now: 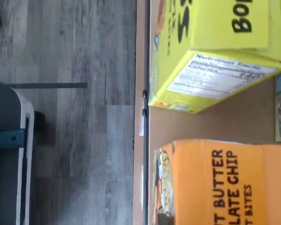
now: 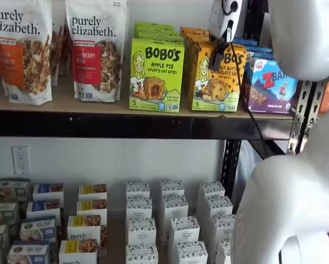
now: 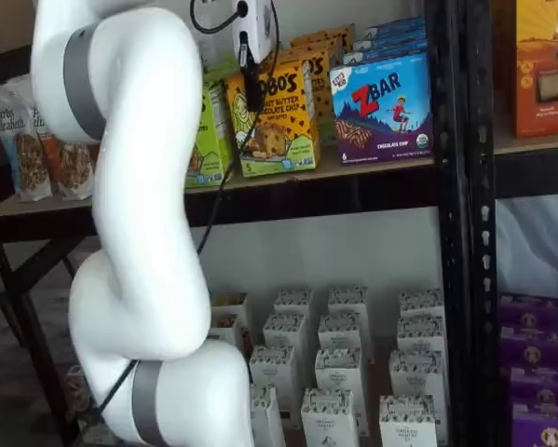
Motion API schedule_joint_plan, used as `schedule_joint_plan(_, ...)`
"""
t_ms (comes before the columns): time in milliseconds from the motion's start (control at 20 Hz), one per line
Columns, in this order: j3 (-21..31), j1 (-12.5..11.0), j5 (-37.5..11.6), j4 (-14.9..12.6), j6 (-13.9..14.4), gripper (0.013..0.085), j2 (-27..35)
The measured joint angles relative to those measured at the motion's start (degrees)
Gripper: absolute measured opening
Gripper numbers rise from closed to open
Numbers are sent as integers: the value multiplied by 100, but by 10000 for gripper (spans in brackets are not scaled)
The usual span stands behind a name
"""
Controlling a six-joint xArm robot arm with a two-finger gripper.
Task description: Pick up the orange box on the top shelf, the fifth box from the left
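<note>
The orange box [image 2: 216, 82] stands on the top shelf [image 2: 93, 103] between a lime-green Bobo's box [image 2: 156, 74] and a blue ZBar box [image 2: 271, 85]. It shows in both shelf views [image 3: 280, 126]. More orange boxes stand in a row behind it. My gripper [image 2: 217, 59] hangs in front of the orange box's upper part, its white body above. It also shows in a shelf view [image 3: 253, 96]. Only a dark finger shape shows, with no plain gap. The wrist view shows the orange box [image 1: 220, 183], the lime-green box [image 1: 210, 56] and the tan board [image 1: 234, 117] between them.
Purely Elizabeth granola bags [image 2: 95, 49] stand further left on the shelf. Small white cartons [image 2: 172, 217] fill the lower level. Black perforated uprights [image 3: 451, 186] flank the shelf. A cable [image 2: 244, 93] hangs beside the gripper. My white arm [image 3: 129, 233] stands between camera and shelves.
</note>
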Motion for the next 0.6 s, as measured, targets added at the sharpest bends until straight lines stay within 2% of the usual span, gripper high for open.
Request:
schedule_joint_plan(300,163,132,134,-164,117,330,-303)
schedule_joint_plan(600,258,182,604,-143,199,330,-603)
